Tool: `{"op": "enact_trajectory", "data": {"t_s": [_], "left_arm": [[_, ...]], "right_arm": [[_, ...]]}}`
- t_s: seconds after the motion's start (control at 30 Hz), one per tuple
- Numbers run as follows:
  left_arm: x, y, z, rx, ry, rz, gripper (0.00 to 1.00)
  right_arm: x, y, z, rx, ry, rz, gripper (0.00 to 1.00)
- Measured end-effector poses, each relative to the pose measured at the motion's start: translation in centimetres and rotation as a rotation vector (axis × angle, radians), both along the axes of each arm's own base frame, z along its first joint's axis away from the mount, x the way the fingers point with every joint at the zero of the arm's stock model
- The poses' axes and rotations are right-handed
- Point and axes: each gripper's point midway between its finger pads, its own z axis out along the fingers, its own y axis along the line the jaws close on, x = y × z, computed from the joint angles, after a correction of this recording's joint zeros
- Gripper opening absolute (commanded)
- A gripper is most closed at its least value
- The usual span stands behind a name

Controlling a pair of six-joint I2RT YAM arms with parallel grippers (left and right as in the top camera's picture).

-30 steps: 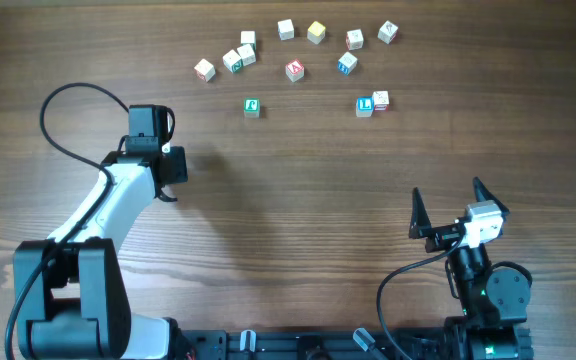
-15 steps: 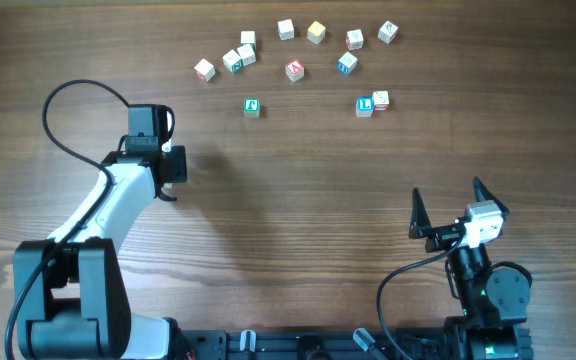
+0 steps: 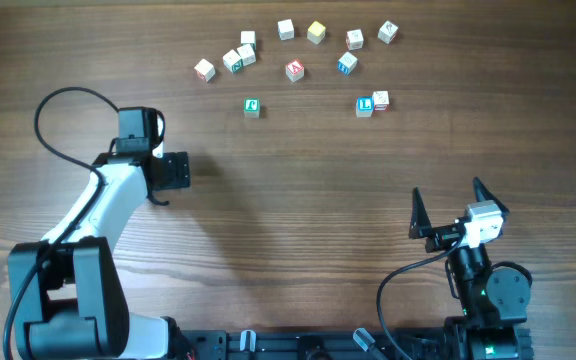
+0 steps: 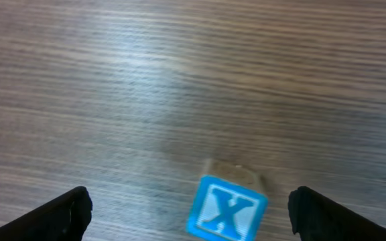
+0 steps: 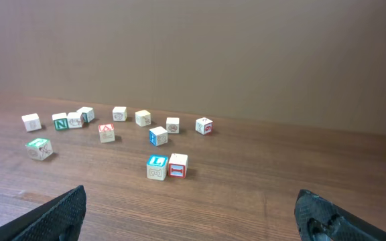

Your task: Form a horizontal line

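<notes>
A roughly horizontal line shows in the right wrist view, at the table's far edge; every cube I see lies loose. A blue-faced cube with an X [image 4: 228, 209] rests on the wood between the fingers of my left gripper [image 4: 189, 206], clear of both; that gripper [image 3: 171, 172] is open and hides the cube from overhead. Several pale letter cubes are scattered at the table's far side, among them a green one [image 3: 252, 106] and a touching pair, the blue L cube [image 3: 365, 105] and a red-faced cube [image 3: 380, 99]. My right gripper [image 3: 446, 190] stands open and empty at the near right, far from them.
In the right wrist view the scattered cubes spread across the middle distance, with the blue L cube [image 5: 156, 165] and the red-faced cube [image 5: 177, 164] nearest my right gripper [image 5: 191, 201]. The left arm's black cable [image 3: 53, 110] loops over the table's left side.
My left gripper's jaws have spread wide, and its wrist has shifted slightly left and towards the near edge. The right arm and the scattered cubes have not moved.
</notes>
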Motion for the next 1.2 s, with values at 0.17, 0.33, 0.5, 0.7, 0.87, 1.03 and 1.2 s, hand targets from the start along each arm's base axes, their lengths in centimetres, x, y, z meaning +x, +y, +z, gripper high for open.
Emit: {"op": "enact_trajectory", "data": {"t_s": [0.17, 0.33, 0.5, 0.7, 0.87, 1.03, 1.2], "left_arm": [[-0.1, 0.5, 0.0, 0.000, 0.002, 0.015, 1.00], [-0.1, 0.5, 0.0, 0.000, 0.002, 0.015, 1.00], [-0.3, 0.5, -0.1, 0.008, 0.014, -0.010, 0.98], [-0.4, 0.5, -0.1, 0.019, 0.026, -0.039, 0.98], [-0.5, 1.0, 0.0, 0.053, 0.031, -0.037, 0.98], [-0.3, 1.3, 0.1, 0.071, 0.026, -0.033, 0.98], [-0.3, 1.6, 0.2, 0.088, 0.027, -0.032, 0.98]], "right_arm": [[0.0, 0.0, 0.0, 0.000, 0.000, 0.000, 1.00], [0.0, 0.0, 0.0, 0.000, 0.000, 0.000, 0.99], [0.0, 0.0, 0.0, 0.000, 0.000, 0.000, 1.00], [0.0, 0.0, 0.0, 0.000, 0.000, 0.000, 1.00], [0.0, 0.0, 0.0, 0.000, 0.000, 0.000, 1.00], [0.0, 0.0, 0.0, 0.000, 0.000, 0.000, 1.00], [0.0, 0.0, 0.0, 0.000, 0.000, 0.000, 1.00]]}}
